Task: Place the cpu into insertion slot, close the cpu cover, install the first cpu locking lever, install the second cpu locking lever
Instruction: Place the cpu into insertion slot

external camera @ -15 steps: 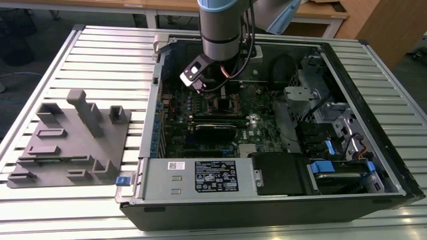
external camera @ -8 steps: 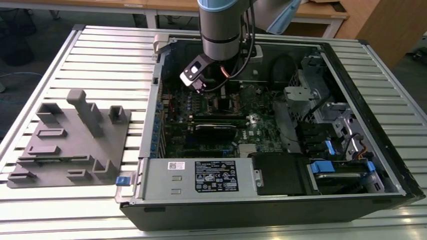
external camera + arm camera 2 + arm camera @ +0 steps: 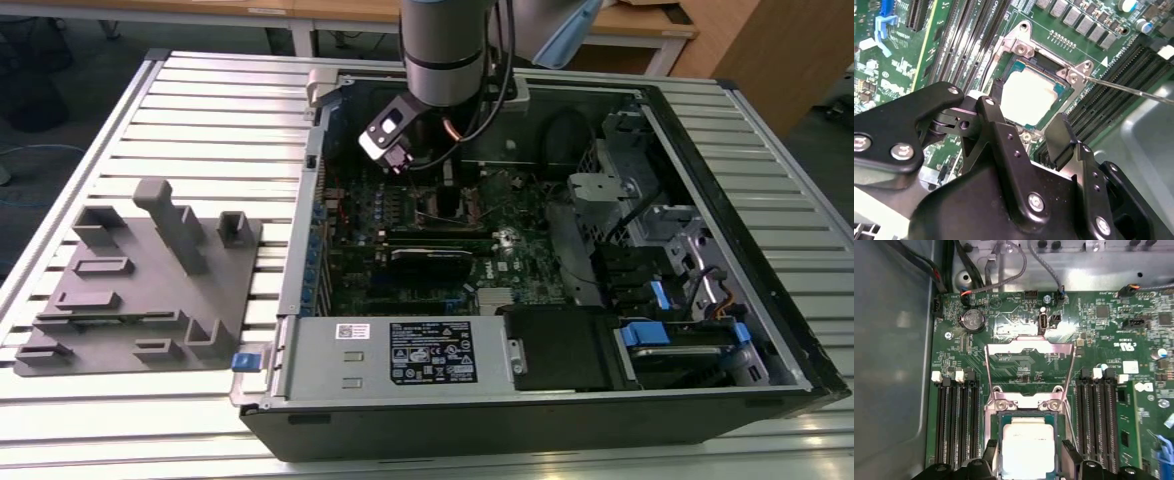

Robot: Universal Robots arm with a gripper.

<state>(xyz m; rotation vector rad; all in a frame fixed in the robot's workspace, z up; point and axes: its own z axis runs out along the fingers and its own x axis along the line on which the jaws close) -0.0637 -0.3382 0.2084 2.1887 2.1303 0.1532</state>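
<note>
The cpu [image 3: 1029,95] lies flat inside the insertion slot [image 3: 1010,49], its pale metal top facing up. My gripper [image 3: 1028,114] hovers right over it, open. One black fingertip [image 3: 996,94] stands beside one edge of the chip and the other beside the opposite edge. In the first wrist view the cpu [image 3: 1029,445] sits below the slot's hinge rim [image 3: 1026,404], between my gripper's [image 3: 1030,455] two fingers. The cpu cover [image 3: 1029,346] is swung open, away from the slot. A thin locking lever rod [image 3: 1126,90] sticks out free past the slot's corner. In the exterior view my gripper [image 3: 400,160] hangs above the slot [image 3: 447,207].
The open computer case [image 3: 747,130] lies on a slatted metal table [image 3: 214,110]. Black memory slots [image 3: 956,425] flank the socket on both sides. Cables [image 3: 1004,270] run along the case wall. A grey fixture plate [image 3: 134,280] stands at the exterior view's left.
</note>
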